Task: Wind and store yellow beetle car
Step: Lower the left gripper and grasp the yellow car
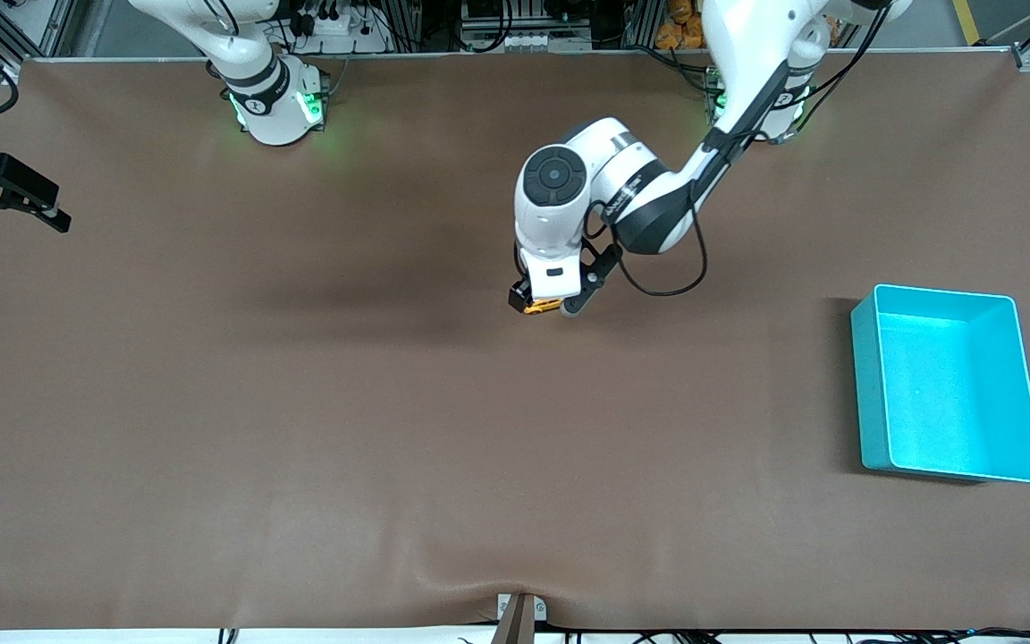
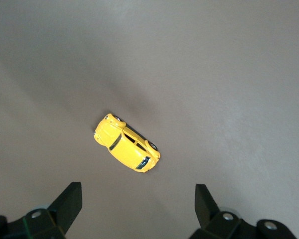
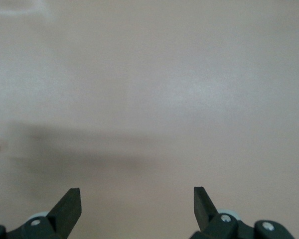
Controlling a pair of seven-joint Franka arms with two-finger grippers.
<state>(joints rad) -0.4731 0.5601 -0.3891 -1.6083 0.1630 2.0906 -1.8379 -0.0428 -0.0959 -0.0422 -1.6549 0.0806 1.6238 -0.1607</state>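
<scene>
The glossy, rounded yellow beetle car (image 2: 127,143) is sitting on the matte brown table (image 1: 300,402) at the front view's centre. The left gripper (image 2: 138,199) is hovering over it, fingers spread, empty. The right gripper (image 3: 137,201) is waiting wide apart at the frame's left edge. A smooth turquoise bin (image 1: 873,394) is sitting at right.

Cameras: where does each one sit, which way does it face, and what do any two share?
Front view: high across the table, facing both bases; shows both arms, turquoise bin.
Left wrist view: looks down past the open left end effector at the yellow beetle car.
Right wrist view: open right end effector over bare table.
Shared: the car, front and left wrist.
</scene>
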